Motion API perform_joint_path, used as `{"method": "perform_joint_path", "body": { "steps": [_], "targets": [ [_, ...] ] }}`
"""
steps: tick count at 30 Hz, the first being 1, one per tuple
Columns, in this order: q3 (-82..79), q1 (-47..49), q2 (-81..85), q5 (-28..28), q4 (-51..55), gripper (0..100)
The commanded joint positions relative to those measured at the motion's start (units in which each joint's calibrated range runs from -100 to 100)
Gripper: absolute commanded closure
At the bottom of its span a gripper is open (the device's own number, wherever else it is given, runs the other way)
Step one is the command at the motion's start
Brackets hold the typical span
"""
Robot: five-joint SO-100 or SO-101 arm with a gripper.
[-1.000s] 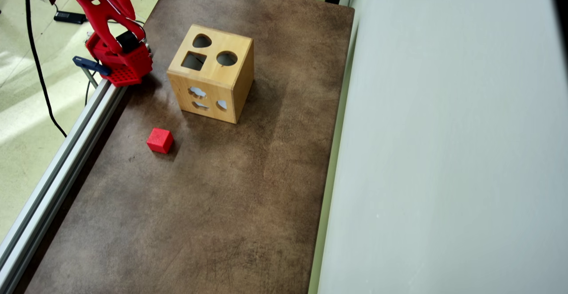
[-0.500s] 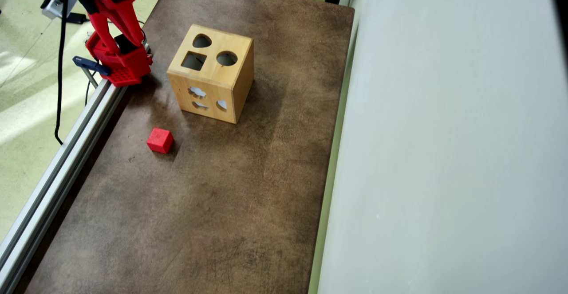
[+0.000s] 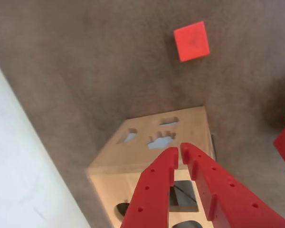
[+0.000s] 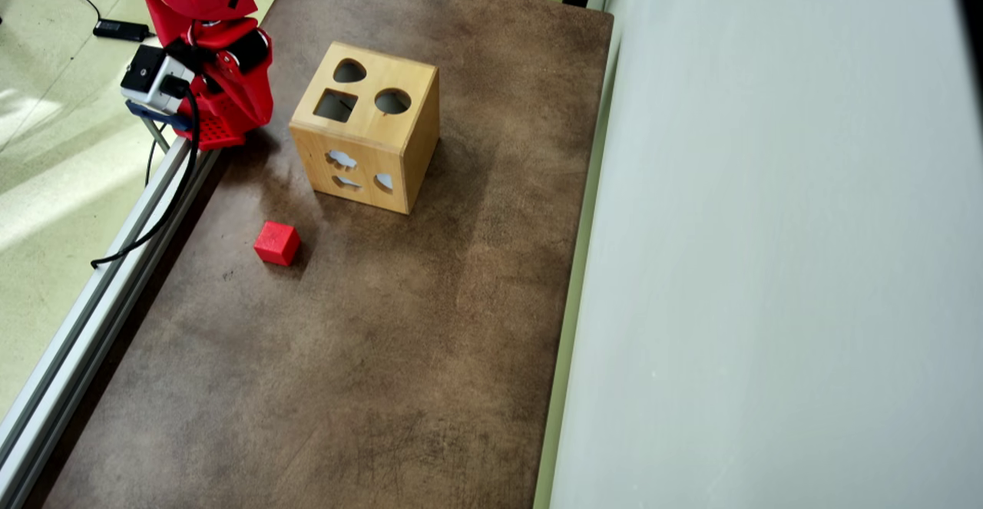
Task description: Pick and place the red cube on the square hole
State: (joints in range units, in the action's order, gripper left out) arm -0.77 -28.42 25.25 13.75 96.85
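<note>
Surface: a mottled brown table top point(image 4: 384, 355), with a pale wall panel point(image 4: 768, 263) along its right edge and an aluminium rail point(image 4: 92, 317) along its left edge in the overhead view.
Wooden box: the light wooden box point(image 4: 369, 157) stands upright near the far end of the table, with three cutouts in its top face and three smaller ones in the side that faces the cube.
Square hole: the square hole point(image 4: 335, 105) is the left-hand cutout on the top face in the overhead view, beside the round hole point(image 4: 392, 100) and below the teardrop-like hole point(image 4: 349, 71).
Red cube: the red cube point(image 4: 276, 243) sits flat on the table, apart from the box and nearer the rail; in the wrist view point(image 3: 192, 41) it lies beyond the box.
Cube heading: its edges are turned a little from the table's edges, roughly in line with the box (being a cube, it shows no long axis).
Arm: the red arm point(image 4: 201, 33) is folded near its base at the table's far left corner.
Gripper: the gripper point(image 3: 179, 154) hangs beside the box, near the arm's base, fingers nearly together with a thin gap, holding nothing.
</note>
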Motion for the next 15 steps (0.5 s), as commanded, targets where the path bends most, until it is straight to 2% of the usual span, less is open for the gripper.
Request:
{"method": "perform_joint_path", "body": {
  "steps": [1, 15],
  "targets": [
    [-4.2, -0.2, 0.8, 1.3, 0.5, 98],
    [-6.0, -0.1, 0.7, 1.5, 0.4, 98]
  ]
}}
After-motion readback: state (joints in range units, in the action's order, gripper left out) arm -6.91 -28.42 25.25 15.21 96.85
